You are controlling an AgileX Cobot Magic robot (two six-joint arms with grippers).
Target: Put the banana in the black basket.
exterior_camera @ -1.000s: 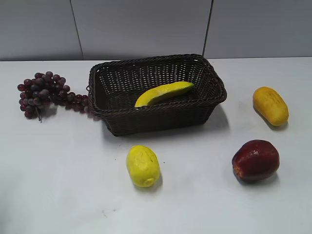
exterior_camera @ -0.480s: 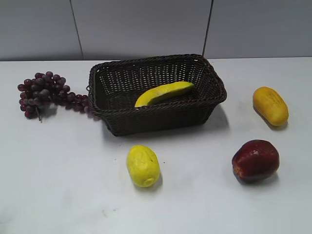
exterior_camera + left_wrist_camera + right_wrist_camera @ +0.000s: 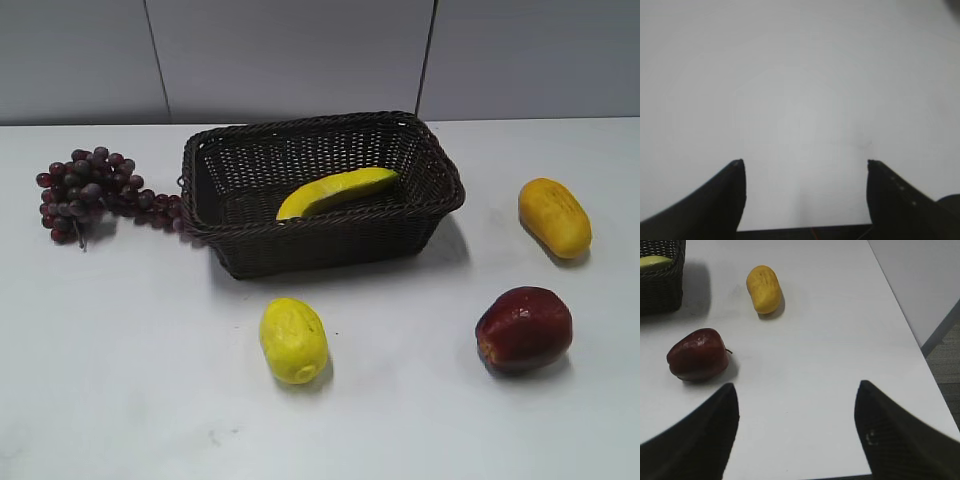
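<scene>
Both claws gape empty over white table [image 3: 800, 75]: left gripper [image 3: 805, 165], right gripper [image 3: 797, 390]; beyond its left finger lie red apple [image 3: 697, 355], mango [image 3: 764, 289], black basket [image 3: 660, 285] holding banana [image 3: 335, 190].

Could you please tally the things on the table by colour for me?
Yellow: 3 – banana, lemon, mango
Dark red or purple: 2 – apple, bunch of grapes
Black: 1 – basket
Total: 6
</scene>
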